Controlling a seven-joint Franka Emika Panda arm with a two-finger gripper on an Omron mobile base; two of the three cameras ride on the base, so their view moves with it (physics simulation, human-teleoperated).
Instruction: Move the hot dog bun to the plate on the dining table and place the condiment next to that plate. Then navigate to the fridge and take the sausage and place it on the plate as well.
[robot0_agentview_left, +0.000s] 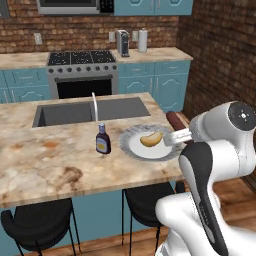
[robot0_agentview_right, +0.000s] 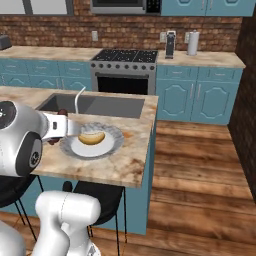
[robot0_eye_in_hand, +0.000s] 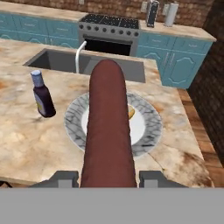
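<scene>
The gripper (robot0_eye_in_hand: 106, 177) pinches the sausage (robot0_eye_in_hand: 106, 131) by its near end and holds it above the table (robot0_agentview_left: 45, 165), pointing over the plate (robot0_agentview_left: 131, 135), where the bun (robot0_agentview_left: 151, 139) lies in the white centre, while the bottle (robot0_agentview_left: 103, 138) stands just beside the plate, near the sink (robot0_agentview_left: 65, 114).

Even, bright rendered light, no visible source. Soft shadow beside the small dark purple-brown bottle (robot0_agentview_left: 103, 139) on the beige-brown marbled stone island top (robot0_agentview_left: 45, 160). No glare; edges slightly soft, pixelated throughout.
</scene>
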